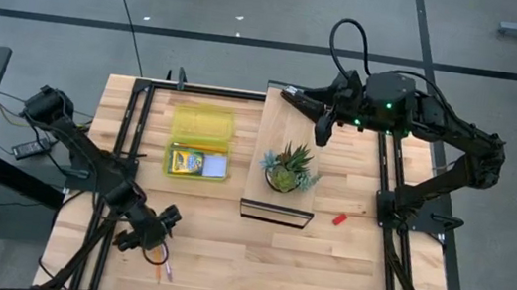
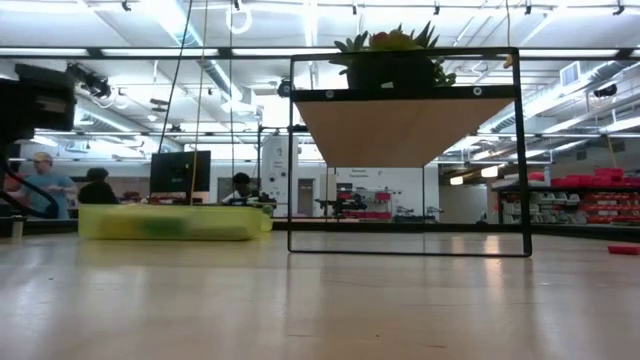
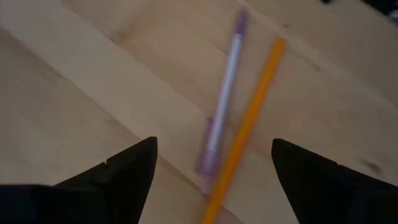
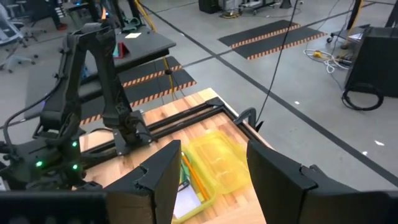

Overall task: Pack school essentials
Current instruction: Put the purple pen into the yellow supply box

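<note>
Two thin pencils, orange (image 3: 249,118) and pink (image 3: 221,106), lie side by side flat on the wooden table near its near-left corner (image 1: 163,269). My left gripper (image 3: 214,146) hangs open above them, a finger on either side, touching neither (image 1: 155,235). An open yellow case (image 1: 201,142) lies flat on the table; in it sit the yellow-and-green crayon box (image 1: 186,163) and the pale blue pad (image 1: 216,166). The tiny red block (image 1: 339,218) rests on the table. My right gripper (image 1: 323,132) is open in the air over the far middle (image 4: 214,152).
A green spiky potted plant (image 1: 287,169) stands on a wooden shelf in a black frame (image 2: 410,150) at the table's middle. Black rails (image 1: 129,138) run along the left and right sides. Bare wood lies between the case and the pencils. People show in the room beyond.
</note>
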